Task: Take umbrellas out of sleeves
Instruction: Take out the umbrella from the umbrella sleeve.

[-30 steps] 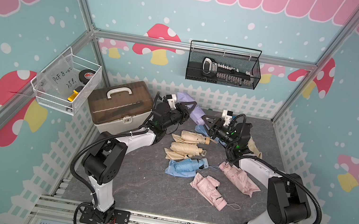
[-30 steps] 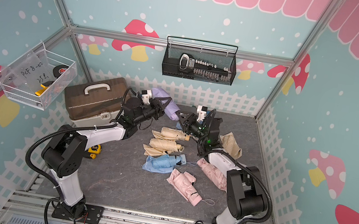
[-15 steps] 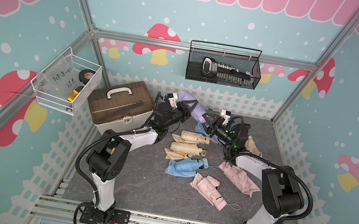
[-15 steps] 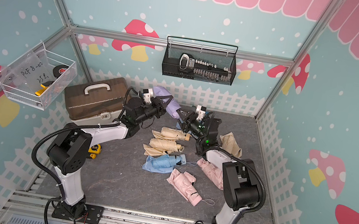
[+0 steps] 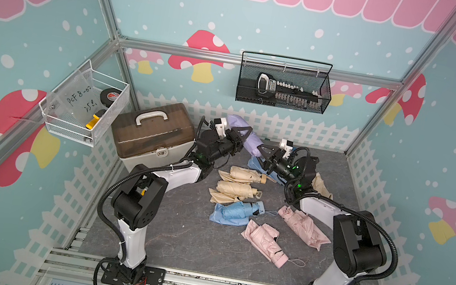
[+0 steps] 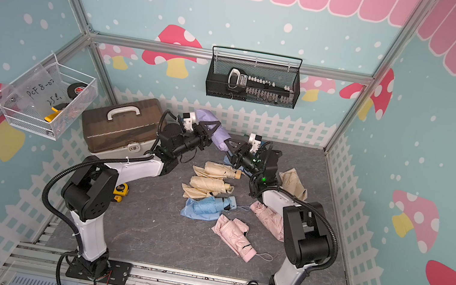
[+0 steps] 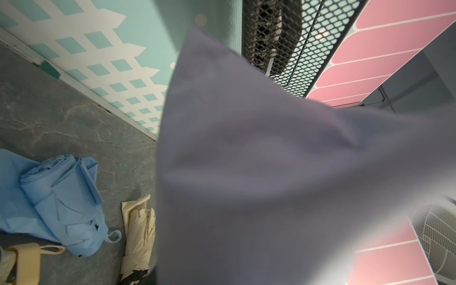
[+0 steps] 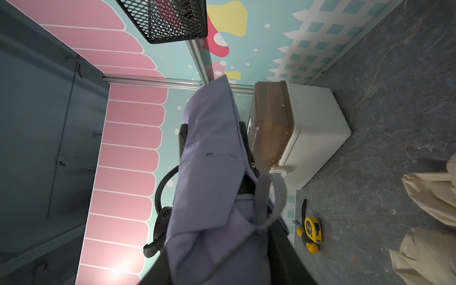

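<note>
The smooth lilac fabric sleeve [image 5: 236, 122] is held up at the far centre, above the grey mat [image 5: 172, 235], with the pleated lilac umbrella [image 8: 222, 246] partly drawn out of it. The umbrella's loop end seems pinched by the right gripper [image 5: 263, 152]. The jaws of the left gripper [image 5: 241, 136] stand around the sleeve — pressing or loosened, it cannot be told. The beige, blue and pink umbrellas [image 5: 241, 173] on the mat look already bared — probably only this one is left.

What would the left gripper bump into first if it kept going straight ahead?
The lilac sleeve. It sits between the fingers of the left gripper and fills its wrist view. Behind that would probably come the right gripper, though depth is hard to judge.
</note>
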You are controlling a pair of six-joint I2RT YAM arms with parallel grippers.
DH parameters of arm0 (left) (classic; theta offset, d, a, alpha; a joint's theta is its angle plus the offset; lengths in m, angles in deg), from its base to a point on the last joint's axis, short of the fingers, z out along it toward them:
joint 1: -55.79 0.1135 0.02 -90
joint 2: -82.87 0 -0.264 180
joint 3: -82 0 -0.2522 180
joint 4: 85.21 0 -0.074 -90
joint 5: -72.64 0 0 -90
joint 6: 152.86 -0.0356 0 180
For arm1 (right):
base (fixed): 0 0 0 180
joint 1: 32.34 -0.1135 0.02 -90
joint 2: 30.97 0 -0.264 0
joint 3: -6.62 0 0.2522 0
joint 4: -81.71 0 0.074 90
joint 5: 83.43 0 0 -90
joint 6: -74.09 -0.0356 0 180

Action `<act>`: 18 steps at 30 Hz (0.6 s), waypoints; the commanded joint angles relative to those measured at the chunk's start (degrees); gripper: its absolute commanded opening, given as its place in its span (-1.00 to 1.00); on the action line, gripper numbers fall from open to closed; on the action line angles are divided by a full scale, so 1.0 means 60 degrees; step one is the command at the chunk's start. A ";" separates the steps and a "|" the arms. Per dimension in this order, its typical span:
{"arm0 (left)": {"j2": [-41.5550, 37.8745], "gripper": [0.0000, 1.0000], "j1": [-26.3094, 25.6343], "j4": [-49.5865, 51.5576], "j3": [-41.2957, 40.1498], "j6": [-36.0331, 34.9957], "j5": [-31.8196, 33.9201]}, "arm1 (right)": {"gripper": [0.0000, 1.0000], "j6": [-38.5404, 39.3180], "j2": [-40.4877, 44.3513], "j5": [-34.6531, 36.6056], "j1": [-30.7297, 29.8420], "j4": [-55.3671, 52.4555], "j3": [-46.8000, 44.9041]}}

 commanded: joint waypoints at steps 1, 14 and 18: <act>-0.0317 0.31 -0.0064 -0.0007 0.0010 -0.0089 -0.0982 | -0.70 -0.0067 -0.0144 -0.0441 -0.0017 0.0512 0.0136; -0.1556 0.98 0.1462 0.5362 -0.0154 -0.2891 -0.2885 | -0.74 0.0211 -0.0531 -0.1939 0.0711 0.0767 0.0170; -0.1969 0.99 0.2038 0.9615 0.0908 -0.5646 -0.2910 | -0.75 0.1532 -0.0423 -0.3146 0.0820 -0.0862 0.0673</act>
